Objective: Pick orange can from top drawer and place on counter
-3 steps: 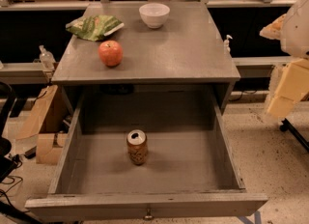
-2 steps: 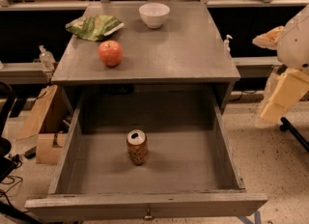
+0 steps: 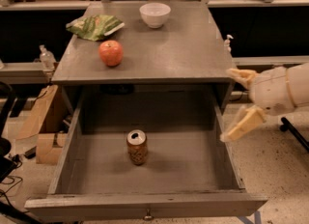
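Note:
The orange can [image 3: 137,147] stands upright in the middle of the open top drawer [image 3: 145,203], its silver top up. The grey counter [image 3: 169,49] lies above and behind the drawer. My gripper [image 3: 236,105] reaches in from the right, over the drawer's right wall, level with the counter's front edge. Its two pale fingers [image 3: 241,127] are spread apart and hold nothing. The gripper is well to the right of the can and above it.
On the counter sit a red-orange apple [image 3: 111,52], a green chip bag [image 3: 94,26] and a white bowl [image 3: 155,14]. Cardboard boxes [image 3: 41,121] stand on the floor left of the cabinet. A black chair leg [image 3: 294,133] is at the right.
My gripper has moved left, from off the cabinet's right side to the drawer's right wall. The can and the things on the counter have not moved.

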